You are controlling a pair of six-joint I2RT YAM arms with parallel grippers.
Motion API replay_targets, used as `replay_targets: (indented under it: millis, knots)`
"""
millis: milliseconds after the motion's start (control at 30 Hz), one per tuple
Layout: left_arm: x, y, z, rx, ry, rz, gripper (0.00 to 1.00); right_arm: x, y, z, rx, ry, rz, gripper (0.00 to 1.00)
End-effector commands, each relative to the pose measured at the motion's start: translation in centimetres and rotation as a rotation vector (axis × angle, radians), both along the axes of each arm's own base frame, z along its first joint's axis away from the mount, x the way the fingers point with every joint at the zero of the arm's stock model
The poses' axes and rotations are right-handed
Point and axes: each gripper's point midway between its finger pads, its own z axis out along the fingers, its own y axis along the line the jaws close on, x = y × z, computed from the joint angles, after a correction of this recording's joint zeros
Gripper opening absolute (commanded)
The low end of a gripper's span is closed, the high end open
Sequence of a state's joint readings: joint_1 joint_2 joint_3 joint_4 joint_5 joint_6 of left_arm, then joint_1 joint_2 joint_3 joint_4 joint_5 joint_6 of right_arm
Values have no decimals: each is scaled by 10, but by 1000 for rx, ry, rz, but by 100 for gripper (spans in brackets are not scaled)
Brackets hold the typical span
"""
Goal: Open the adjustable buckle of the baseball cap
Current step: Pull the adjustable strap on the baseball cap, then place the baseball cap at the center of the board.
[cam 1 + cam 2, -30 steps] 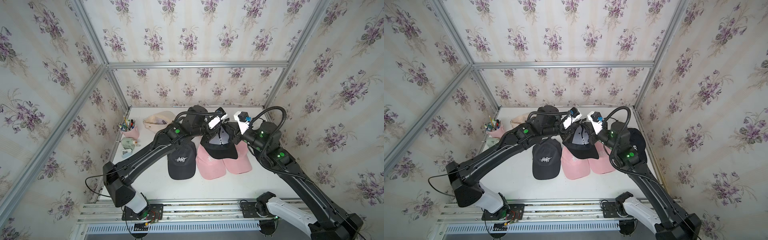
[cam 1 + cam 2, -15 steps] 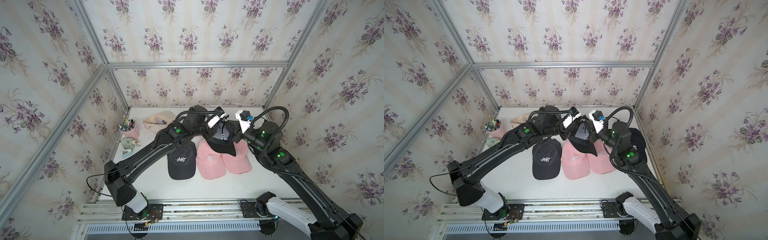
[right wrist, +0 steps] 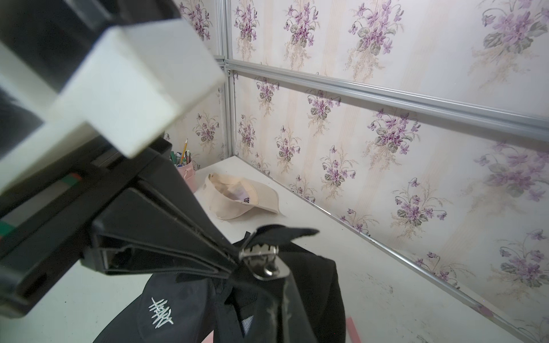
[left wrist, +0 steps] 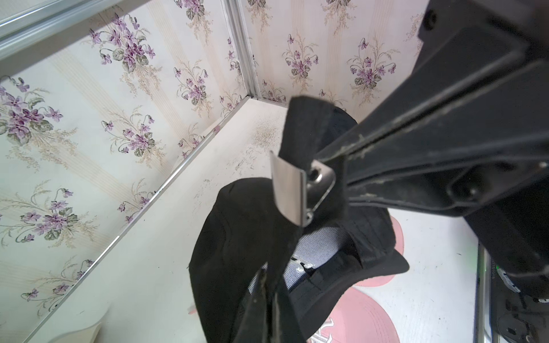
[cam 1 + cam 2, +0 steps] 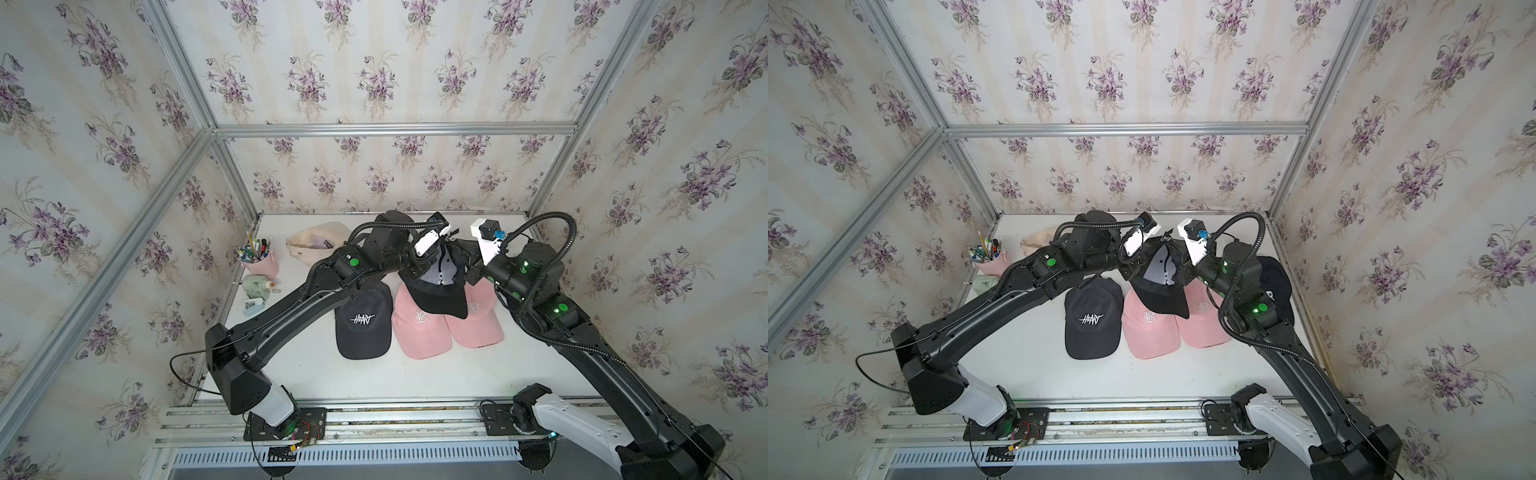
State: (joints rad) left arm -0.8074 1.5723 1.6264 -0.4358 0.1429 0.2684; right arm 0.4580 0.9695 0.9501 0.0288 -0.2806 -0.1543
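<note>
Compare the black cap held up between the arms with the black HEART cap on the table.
The lifted black cap hangs raised, its pale mesh lining showing; the HEART cap lies flat on the table, crown up. The lifted black cap covers part of the pink caps in both top views; the HEART cap lies beside them, white lettering on show. Both are black baseball caps.

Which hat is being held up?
The black cap with white mesh lining, held up by its strap. The HEART cap, pink caps and beige cap lie on the table.
</note>
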Motion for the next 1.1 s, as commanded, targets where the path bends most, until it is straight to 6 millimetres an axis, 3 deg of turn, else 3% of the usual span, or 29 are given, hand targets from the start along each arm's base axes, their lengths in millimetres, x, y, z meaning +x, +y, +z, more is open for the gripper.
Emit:
replay_targets:
  millis: [0, 167, 633, 700, 767, 867, 933, 1067]
  knots:
    - [3, 1, 1, -16, -3, 17, 1, 7, -8, 25, 84, -63, -66, 0]
    - [6, 4, -5, -12, 6, 48, 0, 17, -16, 23, 117, -33, -132, 0]
    - [21, 8, -14, -26, 20, 147, 0, 18, -27, 29, 188, -38, -188, 0]
    - [24, 7, -12, -36, 18, 161, 12, 18, -26, 29, 190, -34, -183, 0]
    - [27, 5, -6, -52, 9, 164, 40, 18, -25, 28, 195, -24, -180, 0]
    - [28, 4, 11, -94, -20, 167, 73, 20, -25, 32, 224, -15, -188, 0]
    - [28, 6, 19, -115, -47, 184, 80, 23, -26, 33, 243, -4, -200, 0]
    - [24, 14, 22, -132, -83, 242, 84, 30, -28, 31, 257, 24, -232, 0]
